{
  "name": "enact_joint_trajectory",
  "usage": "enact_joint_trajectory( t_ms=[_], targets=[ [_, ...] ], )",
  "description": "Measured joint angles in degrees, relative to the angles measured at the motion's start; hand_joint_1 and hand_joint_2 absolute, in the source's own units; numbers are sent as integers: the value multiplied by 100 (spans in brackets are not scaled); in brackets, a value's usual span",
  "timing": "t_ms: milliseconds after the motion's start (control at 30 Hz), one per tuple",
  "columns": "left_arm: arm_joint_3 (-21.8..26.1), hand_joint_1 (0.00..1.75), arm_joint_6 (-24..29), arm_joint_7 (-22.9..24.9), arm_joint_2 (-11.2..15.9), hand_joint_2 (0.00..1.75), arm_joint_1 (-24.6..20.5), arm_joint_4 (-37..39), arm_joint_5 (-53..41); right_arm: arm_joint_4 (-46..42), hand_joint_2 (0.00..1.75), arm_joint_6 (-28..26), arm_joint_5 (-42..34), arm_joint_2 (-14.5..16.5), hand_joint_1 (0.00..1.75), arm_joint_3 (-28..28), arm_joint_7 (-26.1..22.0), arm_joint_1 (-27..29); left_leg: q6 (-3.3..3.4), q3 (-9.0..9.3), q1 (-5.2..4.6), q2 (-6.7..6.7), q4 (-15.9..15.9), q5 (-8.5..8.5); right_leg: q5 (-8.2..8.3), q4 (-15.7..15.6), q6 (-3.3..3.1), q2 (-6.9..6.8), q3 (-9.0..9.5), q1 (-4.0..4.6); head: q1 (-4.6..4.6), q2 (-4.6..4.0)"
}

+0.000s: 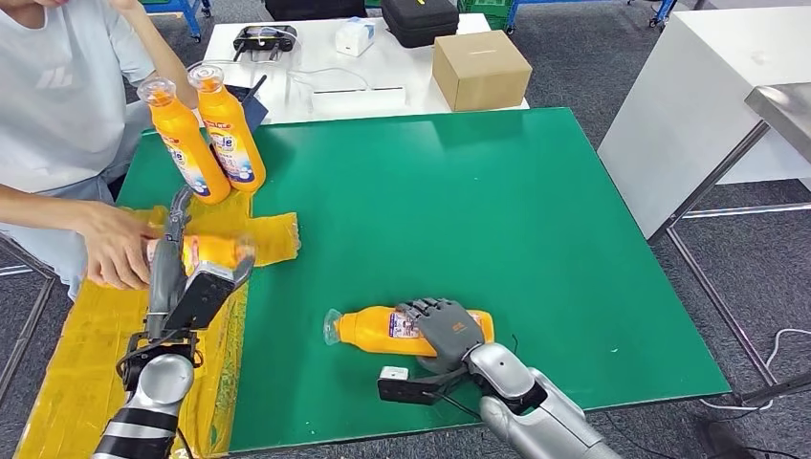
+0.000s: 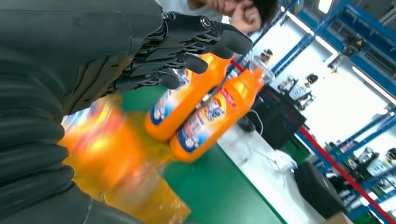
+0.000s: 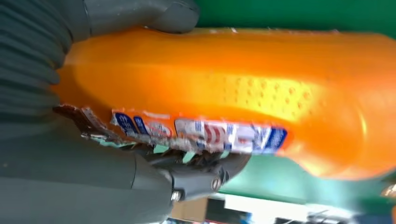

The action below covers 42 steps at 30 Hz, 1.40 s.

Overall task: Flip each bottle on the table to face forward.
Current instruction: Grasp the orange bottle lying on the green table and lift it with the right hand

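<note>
the right hand (image 1: 442, 330) lies over an orange bottle (image 1: 368, 329) that rests on its side on the green desk (image 1: 497, 220), near the front edge, its clear cap pointing toward the robot's left. the fingers are wrapped across the bottle's middle, over the label, and the right wrist view shows the thumb (image 3: 140, 14) on one side of the body and the darker fingers (image 3: 201, 175) on the other, so this hand is clamped on the bottle.

the left hand (image 1: 186, 277) is raised over the yellow sheet (image 1: 76, 344) that covers the desk's left part. a second orange bottle (image 1: 215, 251) lies sideways just beyond it, blurred, and a person's hand (image 1: 115, 244) has hold of that bottle at its base end. in the left wrist view the dark fingers (image 2: 187, 42) are curled above the blurred bottle (image 2: 107, 158), with the grey cover close beside it; whether this hand is gripping the bottle or only beside it, i cannot tell.

two more orange bottles stand upright and touching at the far left corner of the desk: the left standing bottle (image 1: 182, 143) and the right standing bottle (image 1: 230, 129), both with clear caps and blue-and-white labels showing.

the person in a white t-shirt (image 1: 57, 86) sits at the desk's left side. behind the green desk a white table (image 1: 306, 57) carries a cardboard box (image 1: 480, 69), a black case (image 1: 419, 19) and a small white box (image 1: 354, 36).
</note>
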Motion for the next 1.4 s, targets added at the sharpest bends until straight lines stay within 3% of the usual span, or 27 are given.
enact_joint_trajectory(
  t_ms=[100,267,367,600,867,1400],
  targets=[
    [-7,0,-549,-37,-4,175,53,-70,569,-85,175,-215,-170,70,175,-155,-87,124,5,-14,0,0,1,12,10,1,10,0,26,-1,0,0],
    [-113,0,-2124,13,-7,175,227,-280,2050,-682,175,-1028,-567,296,175,-746,-535,558,7,-43,-1,0,1,14,11,3,12,0,2,-2,-1,0],
    [-241,0,-2624,14,-7,175,310,-384,2589,-1054,175,-1331,-673,445,175,-1096,-715,690,6,-51,0,1,1,13,9,3,11,0,-9,-1,0,0],
    [-441,0,-2904,7,17,175,384,-504,2895,-1411,175,-1569,-811,591,175,-1522,-946,857,2,-55,0,0,1,10,9,3,11,0,-13,-1,1,0],
    [-782,0,-3211,-7,100,175,391,-549,3303,-1608,175,-2225,-1321,845,175,-1735,-1672,949,2,-57,0,1,1,9,9,3,11,0,-15,-1,0,0],
    [-1164,0,-3249,-15,105,175,315,-549,3585,-1690,175,-2200,-1786,1414,175,-1540,-2174,806,2,-61,1,0,1,9,8,3,11,0,-19,-1,0,0]
  ],
)
